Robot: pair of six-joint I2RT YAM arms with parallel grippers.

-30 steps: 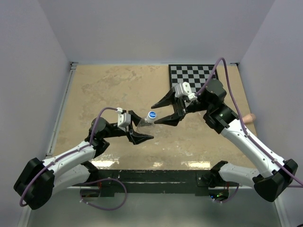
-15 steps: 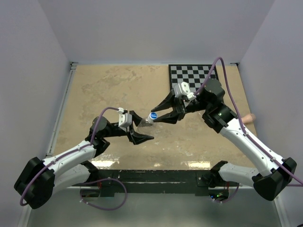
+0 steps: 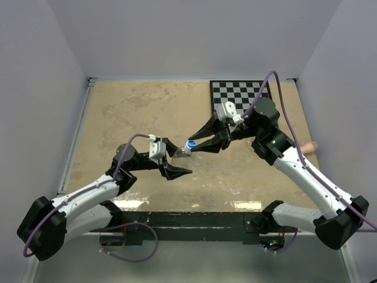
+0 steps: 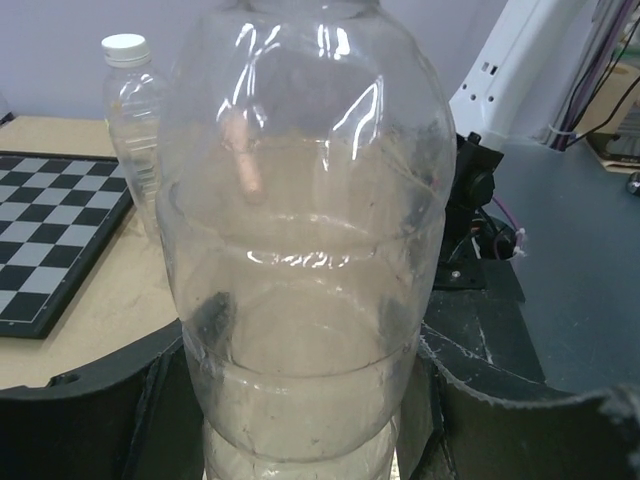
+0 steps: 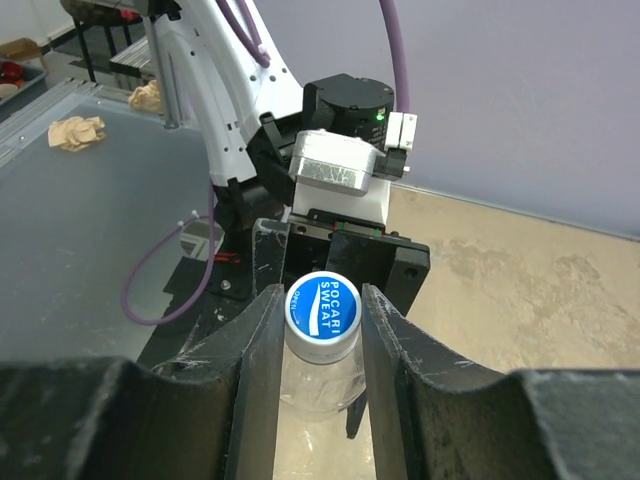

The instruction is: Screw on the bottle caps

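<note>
My left gripper (image 3: 177, 158) is shut on the short clear bottle (image 3: 181, 152) and holds it tilted above the table; the bottle fills the left wrist view (image 4: 300, 250) between the black fingers (image 4: 90, 400). The blue cap (image 3: 191, 144) sits on the bottle's neck. In the right wrist view my right gripper (image 5: 322, 330) is shut on this blue cap (image 5: 322, 308), one jaw against each side. The taller clear bottle (image 4: 135, 120) stands upright with the white cap (image 4: 125, 48) on it, by the checkerboard; in the top view it is hidden behind the right arm.
A black and white checkerboard (image 3: 235, 94) lies at the back right of the tan table (image 3: 129, 112). A pinkish stick (image 3: 310, 147) lies at the right edge. Grey walls enclose the table on three sides.
My right gripper stayed at the bottle top and its jaws closed from wide open onto the blue cap. The left gripper with the bottle barely moved.
</note>
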